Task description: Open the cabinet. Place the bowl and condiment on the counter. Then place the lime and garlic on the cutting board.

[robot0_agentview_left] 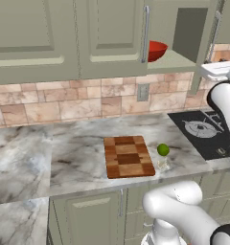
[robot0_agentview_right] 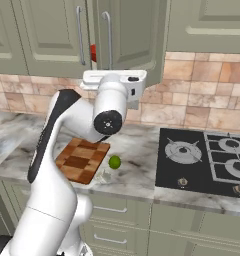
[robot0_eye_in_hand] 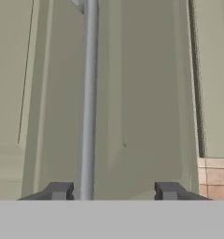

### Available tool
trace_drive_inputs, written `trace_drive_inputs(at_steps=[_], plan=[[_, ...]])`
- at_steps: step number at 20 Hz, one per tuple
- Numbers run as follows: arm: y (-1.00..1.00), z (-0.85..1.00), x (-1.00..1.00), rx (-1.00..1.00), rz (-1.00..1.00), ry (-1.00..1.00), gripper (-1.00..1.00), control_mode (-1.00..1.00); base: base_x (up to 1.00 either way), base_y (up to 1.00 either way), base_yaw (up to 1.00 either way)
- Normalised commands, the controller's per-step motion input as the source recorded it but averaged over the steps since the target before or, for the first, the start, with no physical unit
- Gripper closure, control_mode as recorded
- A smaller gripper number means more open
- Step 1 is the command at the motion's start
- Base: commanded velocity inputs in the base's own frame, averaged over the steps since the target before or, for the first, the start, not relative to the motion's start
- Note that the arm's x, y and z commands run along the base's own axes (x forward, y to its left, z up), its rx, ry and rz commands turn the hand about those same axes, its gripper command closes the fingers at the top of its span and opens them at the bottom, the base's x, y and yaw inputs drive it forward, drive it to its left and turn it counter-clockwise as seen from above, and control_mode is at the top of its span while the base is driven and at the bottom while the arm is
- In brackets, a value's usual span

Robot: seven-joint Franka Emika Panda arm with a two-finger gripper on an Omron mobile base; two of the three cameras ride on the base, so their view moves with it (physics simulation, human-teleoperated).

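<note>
One door of the cabinet (robot0_agentview_left: 184, 33) hangs ajar. Its upright handle (robot0_eye_in_hand: 88, 102) stands just inside the left fingertip (robot0_eye_in_hand: 60, 190) (long axis vertical). The gripper (robot0_eye_in_hand: 115, 191) is spread wide, clasping nothing.

Looking like home kitchen: sage-green cabinet (robot0_agentview_left: 112, 38) hanging over marble counter (robot0_agentview_left: 64, 153), tile backsplash (robot0_agentview_left: 64, 103) running behind, black gas hob (robot0_agentview_right: 207, 160) sitting in worktop, chequered cutting board (robot0_agentview_left: 129, 156) lying beside lime (robot0_agentview_left: 163, 150).
</note>
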Motion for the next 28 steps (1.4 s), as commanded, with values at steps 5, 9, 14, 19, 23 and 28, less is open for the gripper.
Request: trace_drive_inputs(at_steps=[5, 9, 14, 19, 23, 28], plan=[[-0.17, 0.03, -0.36, 0.01, 0.00, -0.08, -1.00, -1.00, 0.00, 0.00, 0.00], [0.02, 0.01, -0.49, 0.00, -0.07, -0.10, -1.00, -1.00, 0.00, 0.00, 0.00], [0.23, 0.01, -0.39, 0.00, -0.12, -0.06, -1.00, -1.00, 0.00, 0.00, 0.00], [0.42, 0.00, -0.28, 0.00, -0.17, -0.11, -1.00, -1.00, 0.00, 0.00, 0.00], [0.48, 0.00, -0.23, 0.00, -0.19, -0.14, -1.00, -1.00, 0.00, 0.00, 0.00], [0.49, 0.00, -0.17, 0.00, -0.19, -0.12, -1.00, -1.00, 0.00, 0.00, 0.00]])
